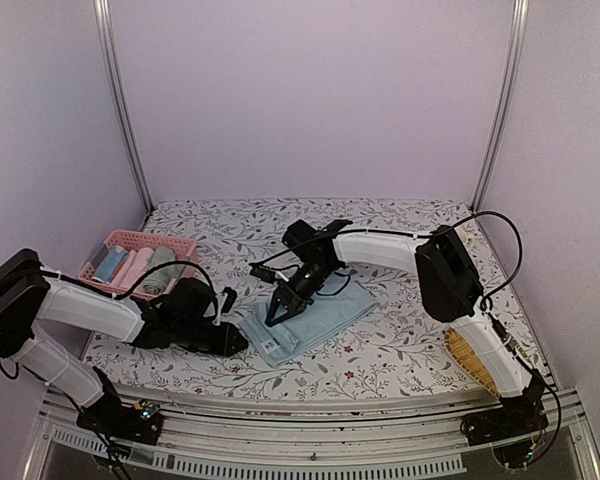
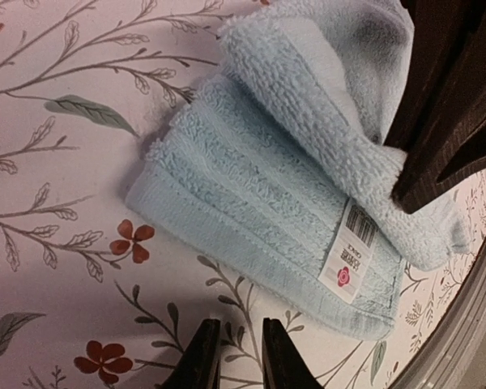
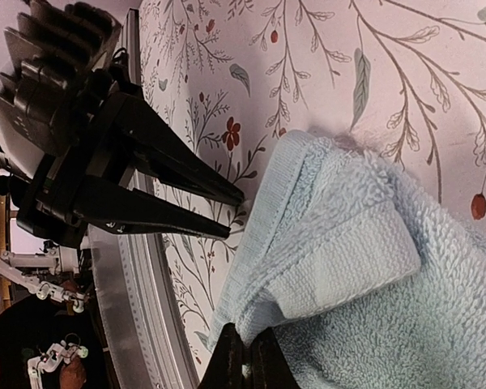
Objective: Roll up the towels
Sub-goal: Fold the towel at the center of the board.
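**First turn of the roll under way**

The pale blue towel [image 1: 325, 312] lies folded at mid-table, its near end lifted and curled over. The right gripper [image 3: 245, 356] is clenched on that raised edge. The left gripper [image 2: 236, 340] sits low just beside the towel's corner, fingers narrowly parted and grasping nothing. Next, I judge, the pinched edge must be tucked over tightly, with the left claw steadying the towel.
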`<state>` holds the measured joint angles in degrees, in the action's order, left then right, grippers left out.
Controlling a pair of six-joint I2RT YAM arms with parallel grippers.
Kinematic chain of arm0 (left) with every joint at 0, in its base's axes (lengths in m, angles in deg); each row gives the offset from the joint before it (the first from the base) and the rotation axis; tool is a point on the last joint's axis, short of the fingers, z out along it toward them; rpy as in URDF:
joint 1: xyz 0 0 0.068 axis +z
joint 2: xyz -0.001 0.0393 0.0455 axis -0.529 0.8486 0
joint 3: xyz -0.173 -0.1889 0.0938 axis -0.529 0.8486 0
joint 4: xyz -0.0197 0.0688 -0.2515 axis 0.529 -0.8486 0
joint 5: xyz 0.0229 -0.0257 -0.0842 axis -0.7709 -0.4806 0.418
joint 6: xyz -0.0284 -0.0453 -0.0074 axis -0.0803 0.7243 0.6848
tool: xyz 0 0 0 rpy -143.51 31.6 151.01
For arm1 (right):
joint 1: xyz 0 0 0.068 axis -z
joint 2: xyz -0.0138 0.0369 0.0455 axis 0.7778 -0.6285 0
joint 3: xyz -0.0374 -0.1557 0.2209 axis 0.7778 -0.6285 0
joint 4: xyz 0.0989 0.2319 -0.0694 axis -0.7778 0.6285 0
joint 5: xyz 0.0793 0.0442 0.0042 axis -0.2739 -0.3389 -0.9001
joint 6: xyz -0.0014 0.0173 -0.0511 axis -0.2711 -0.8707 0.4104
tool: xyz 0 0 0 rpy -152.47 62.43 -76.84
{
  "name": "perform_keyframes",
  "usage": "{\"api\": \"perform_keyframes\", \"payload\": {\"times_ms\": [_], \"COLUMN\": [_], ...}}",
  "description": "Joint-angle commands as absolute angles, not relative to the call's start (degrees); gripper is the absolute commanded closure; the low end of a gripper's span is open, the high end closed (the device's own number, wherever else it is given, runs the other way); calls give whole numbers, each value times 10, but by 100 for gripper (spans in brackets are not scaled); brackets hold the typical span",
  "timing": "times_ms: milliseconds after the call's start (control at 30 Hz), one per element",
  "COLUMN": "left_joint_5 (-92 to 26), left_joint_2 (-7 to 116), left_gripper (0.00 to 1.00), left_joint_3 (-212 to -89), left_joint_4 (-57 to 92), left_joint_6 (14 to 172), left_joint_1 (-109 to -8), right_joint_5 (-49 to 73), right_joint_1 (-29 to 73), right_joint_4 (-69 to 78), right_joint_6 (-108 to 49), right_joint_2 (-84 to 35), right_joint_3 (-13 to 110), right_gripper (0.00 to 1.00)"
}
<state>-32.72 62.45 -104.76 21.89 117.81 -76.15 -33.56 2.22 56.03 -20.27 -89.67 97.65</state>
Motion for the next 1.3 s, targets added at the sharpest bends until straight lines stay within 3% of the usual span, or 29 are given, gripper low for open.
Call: {"api": "perform_keyframes", "payload": {"times_ms": [0, 533, 633, 767, 867, 1267], "left_joint_5": [-329, -324, -324, -326, -333, -394], "left_joint_2": [643, 669, 668, 668, 658, 409], "left_gripper": [80, 81, 81, 81, 81, 75], "left_joint_3": [-1043, -1048, -1047, -1045, -1038, -1061], "left_joint_4": [188, 199, 199, 199, 191, 57], "left_joint_6": [1173, 1172, 1172, 1173, 1182, 1166], "left_joint_1": [-770, -770, -770, -770, -770, -773], "right_joint_5": [-347, -366, -373, -397, -393, -228], "right_joint_1": [11, 5, 4, 4, 7, 88], "right_joint_4": [547, 533, 535, 545, 559, 579], "right_joint_6": [-211, -224, -224, -217, -196, -91], "right_joint_2": [-907, -913, -916, -908, -892, -731], "right_joint_3": [997, 1001, 1002, 1002, 1002, 967], "right_gripper": [95, 91, 84, 58, 54, 53]}}
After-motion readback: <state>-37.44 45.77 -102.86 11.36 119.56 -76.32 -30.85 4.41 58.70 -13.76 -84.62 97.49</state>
